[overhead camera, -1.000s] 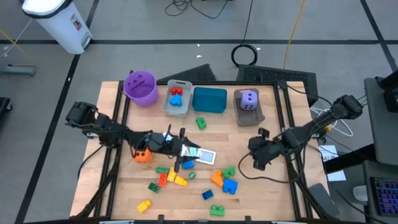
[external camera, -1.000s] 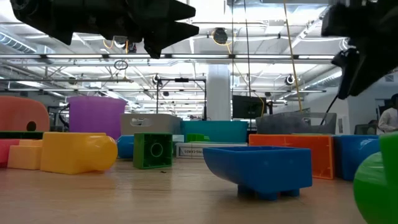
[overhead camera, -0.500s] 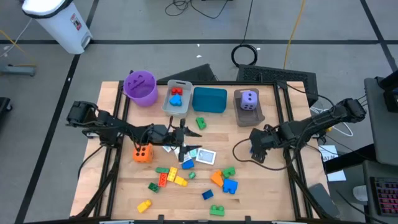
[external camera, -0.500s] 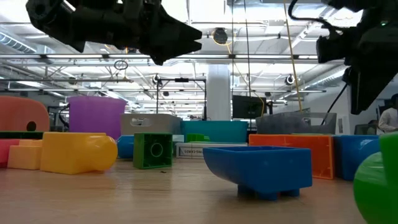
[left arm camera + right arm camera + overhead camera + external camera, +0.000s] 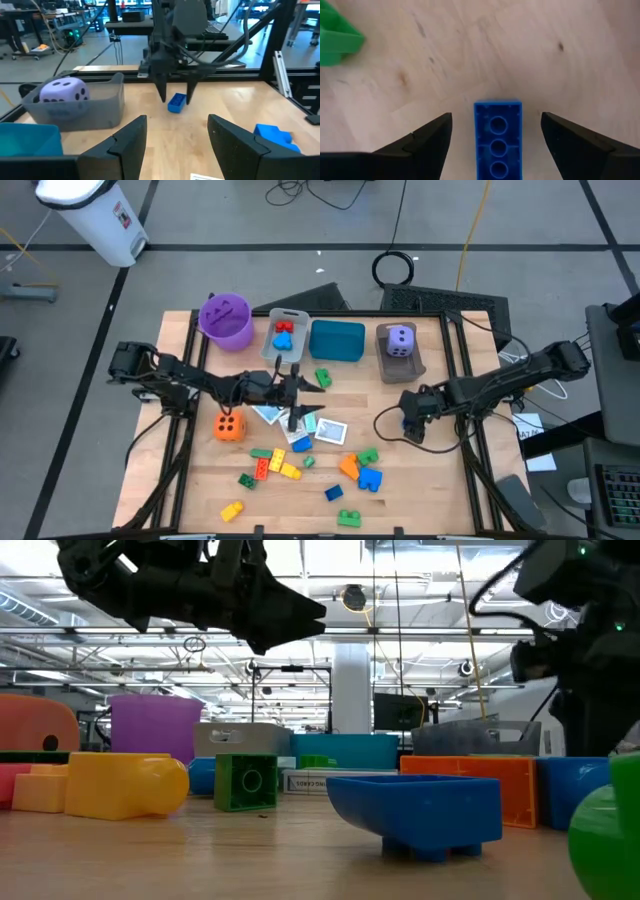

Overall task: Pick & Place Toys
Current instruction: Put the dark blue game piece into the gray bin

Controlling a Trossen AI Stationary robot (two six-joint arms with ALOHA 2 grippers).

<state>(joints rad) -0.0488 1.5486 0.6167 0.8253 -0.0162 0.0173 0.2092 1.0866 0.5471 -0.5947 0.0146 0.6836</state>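
Carrying, on the wooden table: scattered bricks, an orange die, cards (flat), a purple bucket and three bins.

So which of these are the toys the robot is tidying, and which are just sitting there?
Toys for the job: blue brick, green brick, orange die, purple die, white cards, heap of small bricks.
Just sitting there: purple bucket, grey bin, teal bin, white waste bin on the floor.

Looks like a big open lab or workshop hall, probably: exposed ceiling trusses, workbenches with gear, and cables lying on the grey floor.
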